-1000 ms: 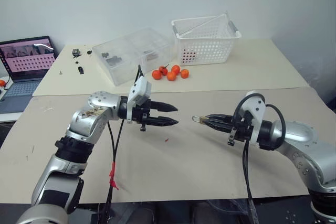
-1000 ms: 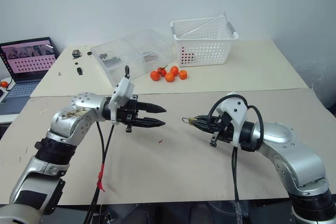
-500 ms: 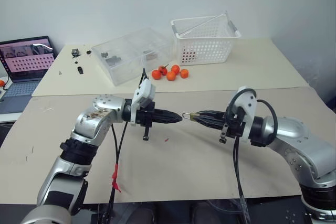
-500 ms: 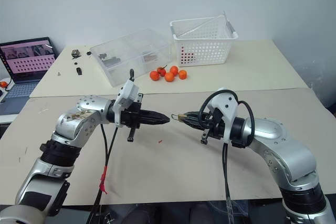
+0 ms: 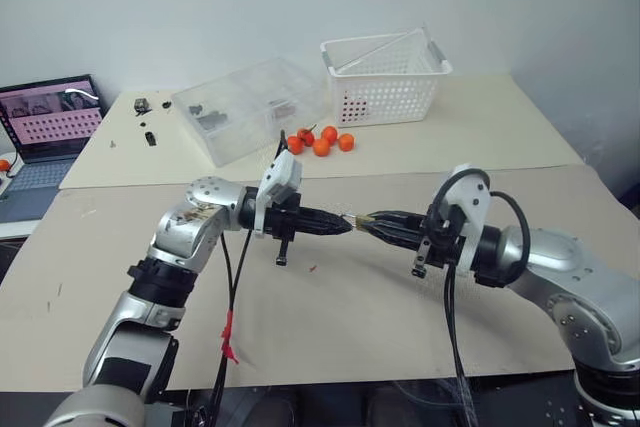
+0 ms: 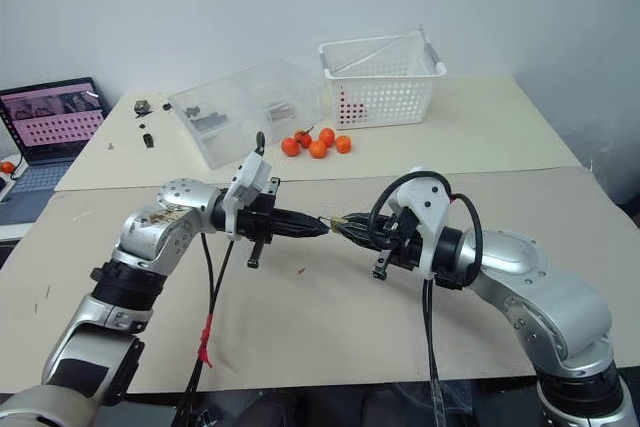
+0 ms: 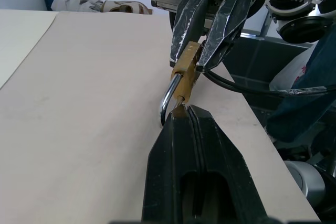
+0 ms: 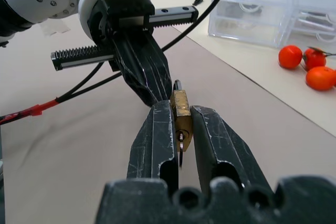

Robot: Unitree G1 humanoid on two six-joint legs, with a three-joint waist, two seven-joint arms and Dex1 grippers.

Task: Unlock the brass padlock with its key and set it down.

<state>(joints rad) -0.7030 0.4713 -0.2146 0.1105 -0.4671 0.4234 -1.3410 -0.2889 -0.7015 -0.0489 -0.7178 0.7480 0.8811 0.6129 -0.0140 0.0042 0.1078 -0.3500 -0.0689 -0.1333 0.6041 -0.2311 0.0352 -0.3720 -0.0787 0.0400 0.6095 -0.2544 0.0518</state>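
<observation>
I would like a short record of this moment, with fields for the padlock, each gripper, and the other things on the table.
padlock: brass padlock held above the table, silvery shackle toward the left gripper
right gripper: right gripper shut on the padlock body
left gripper: left gripper shut, tips at the shackle end of the padlock; what they pinch is hidden
key: small key hangs under the padlock in the right wrist view
table, far side: white basket, clear plastic box, orange fruits
far left: laptop
</observation>
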